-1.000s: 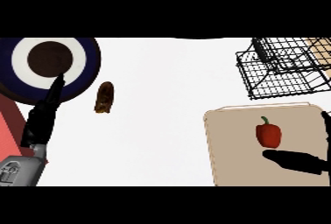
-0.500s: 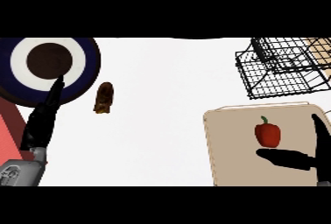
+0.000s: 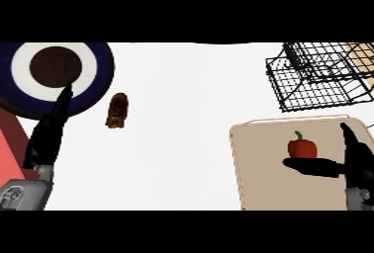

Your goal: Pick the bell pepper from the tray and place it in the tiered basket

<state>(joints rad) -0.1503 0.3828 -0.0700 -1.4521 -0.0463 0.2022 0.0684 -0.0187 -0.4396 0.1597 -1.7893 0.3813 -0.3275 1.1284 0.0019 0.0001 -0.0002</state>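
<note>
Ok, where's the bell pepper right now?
In the head view the bell pepper sits on the tan tray at lower right, below the wire tiered basket, with the right robot hand open just beside it, not yet holding it.

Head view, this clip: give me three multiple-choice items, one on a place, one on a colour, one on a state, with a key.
1. Where does the bell pepper lie?
A. on the tray
B. in the tiered basket
C. on the plate

2. What colour is the bell pepper?
A. yellow
B. red
C. purple

3. How is the right hand?
A. resting on the plate
B. curled inside the basket
C. open beside the pepper

Key: 1 A, it sits on the beige tray; 2 B, red body with green stem; 3 C, thumb and fingers spread on either side of it, not closed.
</note>
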